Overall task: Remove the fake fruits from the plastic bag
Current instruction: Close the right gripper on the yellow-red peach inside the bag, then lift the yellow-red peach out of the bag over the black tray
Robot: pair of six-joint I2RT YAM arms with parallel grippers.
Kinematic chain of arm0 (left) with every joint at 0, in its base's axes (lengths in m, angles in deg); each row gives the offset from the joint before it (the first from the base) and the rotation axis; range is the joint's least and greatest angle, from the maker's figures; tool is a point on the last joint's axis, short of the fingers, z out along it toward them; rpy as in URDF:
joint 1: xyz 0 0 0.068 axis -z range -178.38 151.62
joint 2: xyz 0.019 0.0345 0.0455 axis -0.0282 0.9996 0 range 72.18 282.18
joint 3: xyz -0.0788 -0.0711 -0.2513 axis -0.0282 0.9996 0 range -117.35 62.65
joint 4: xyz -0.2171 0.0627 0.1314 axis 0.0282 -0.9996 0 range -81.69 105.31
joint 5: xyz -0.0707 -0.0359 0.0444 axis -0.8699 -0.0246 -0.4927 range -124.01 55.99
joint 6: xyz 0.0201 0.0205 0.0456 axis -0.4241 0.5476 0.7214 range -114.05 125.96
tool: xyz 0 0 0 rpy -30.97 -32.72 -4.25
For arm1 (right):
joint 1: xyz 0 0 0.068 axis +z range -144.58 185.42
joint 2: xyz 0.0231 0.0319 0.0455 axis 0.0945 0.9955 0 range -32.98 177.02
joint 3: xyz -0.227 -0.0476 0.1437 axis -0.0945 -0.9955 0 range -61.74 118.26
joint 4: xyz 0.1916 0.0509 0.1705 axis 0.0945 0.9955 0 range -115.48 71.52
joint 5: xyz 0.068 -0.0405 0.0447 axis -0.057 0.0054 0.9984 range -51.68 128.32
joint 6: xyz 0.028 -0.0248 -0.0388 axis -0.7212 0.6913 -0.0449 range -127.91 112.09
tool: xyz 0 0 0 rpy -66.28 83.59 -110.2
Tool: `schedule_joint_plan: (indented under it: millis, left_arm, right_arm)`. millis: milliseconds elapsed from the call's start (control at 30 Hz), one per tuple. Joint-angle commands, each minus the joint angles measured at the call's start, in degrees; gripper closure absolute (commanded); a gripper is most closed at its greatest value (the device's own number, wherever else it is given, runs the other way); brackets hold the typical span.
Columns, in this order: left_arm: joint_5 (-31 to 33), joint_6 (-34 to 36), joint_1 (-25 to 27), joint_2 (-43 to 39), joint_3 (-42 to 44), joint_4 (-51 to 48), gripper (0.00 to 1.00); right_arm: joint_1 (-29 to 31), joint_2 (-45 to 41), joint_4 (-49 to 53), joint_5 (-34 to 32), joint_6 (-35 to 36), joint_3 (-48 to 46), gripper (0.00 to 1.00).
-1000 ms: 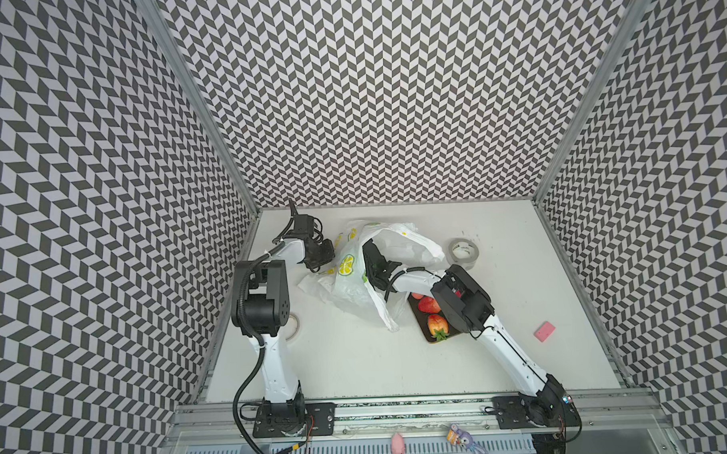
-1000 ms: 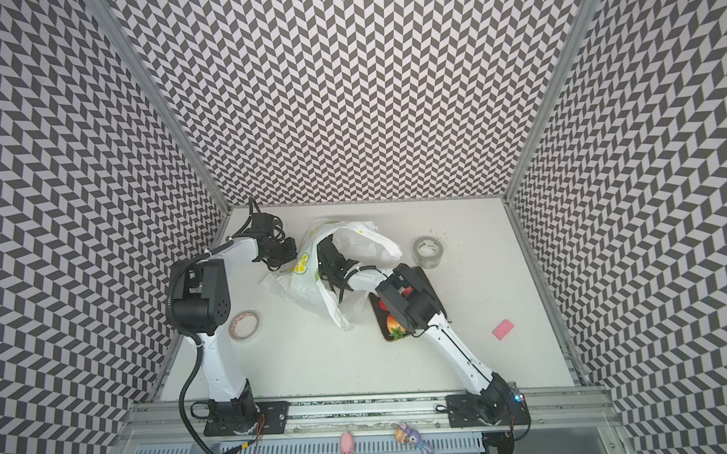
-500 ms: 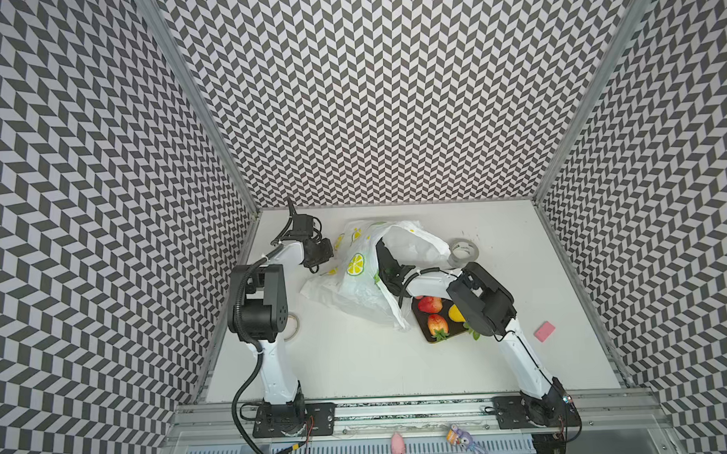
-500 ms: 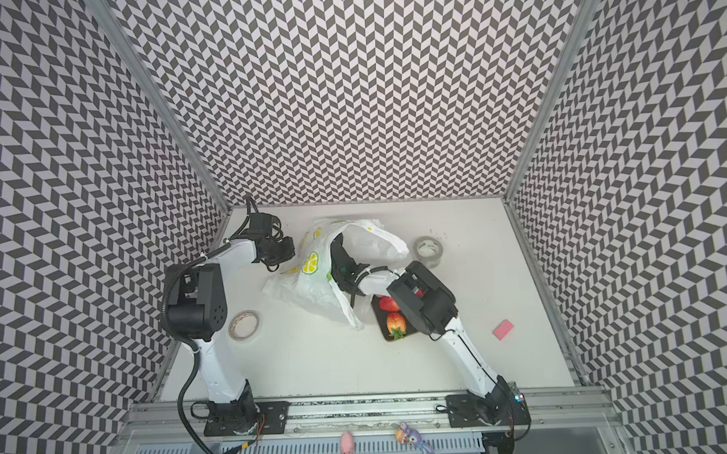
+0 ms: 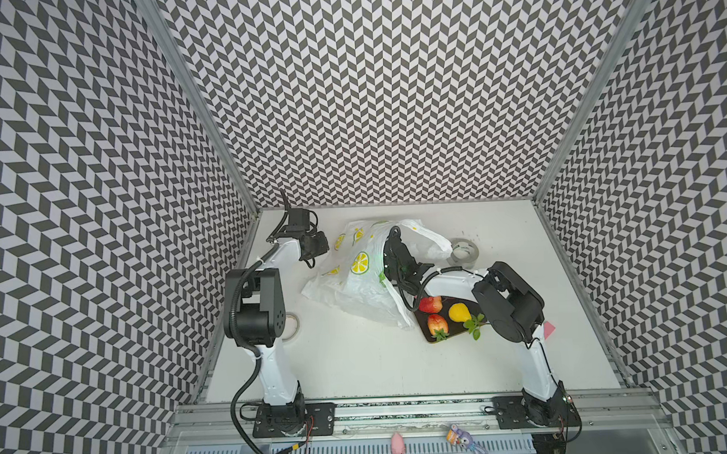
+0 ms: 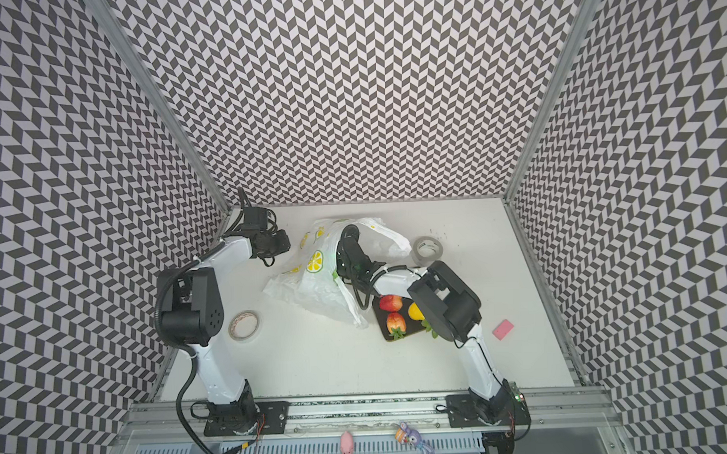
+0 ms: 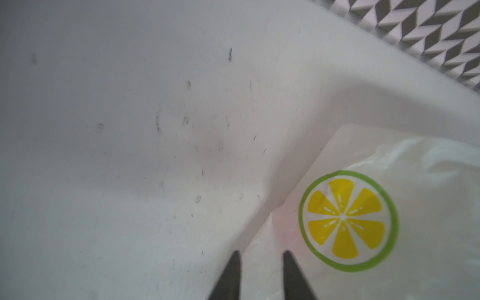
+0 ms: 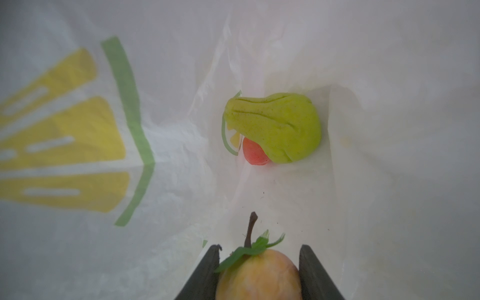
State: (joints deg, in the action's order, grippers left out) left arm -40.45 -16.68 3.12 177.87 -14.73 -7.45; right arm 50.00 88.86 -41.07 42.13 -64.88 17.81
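L arm (image 5: 284,255) is stretching fwd along left edge, L claw (image 7: 259,262) hanging w/ fingers parted, gripping nothing. R arm (image 5: 455,279) is folding inward at elbow, R claw (image 8: 259,249) clamping an apple (image 8: 259,279).

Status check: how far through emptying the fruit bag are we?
Done: a strawberry, a second strawberry and the lemon lie on the dark tray.
In hand: the right gripper, inside the plastic bag, is shut on a yellow-orange apple, not yet lifted out.
Left: a green pear and a small pink-red fruit partly covered by it.
The left gripper is open at the bag's edge.
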Motion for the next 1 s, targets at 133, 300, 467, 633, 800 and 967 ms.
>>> schedule_joint_plan:
  millis: [133,300,467,633,800,967]
  left_arm:
    - [5.76,-22.32,-1.24,-21.11,12.39,-1.33,0.22]
    - [2.70,-36.28,0.87,-27.17,15.20,-14.13,0.20]
    - [-6.64,-46.93,2.18,-29.13,19.09,-19.01,0.19]
    - [-16.43,-49.94,2.58,-24.66,19.46,-13.99,0.19]
    - [-15.87,-51.05,2.51,-22.31,20.69,-11.22,0.42]
    - [-13.95,-51.08,1.41,-22.01,20.82,-8.78,0.86]
  right_arm:
    - [-0.10,-1.61,-0.16,-1.00,0.62,-0.36,0.81]
    - [-0.06,-1.42,1.28,-1.00,1.30,0.96,0.81]
    - [-0.06,-1.52,1.93,-1.08,1.76,1.50,0.80]
    - [0.07,-2.86,2.59,-1.02,3.03,0.79,0.80]
    - [0.16,-4.48,3.86,-1.95,3.46,0.58,0.79]
    - [-0.02,-8.85,6.76,-2.85,5.32,-1.52,0.79]
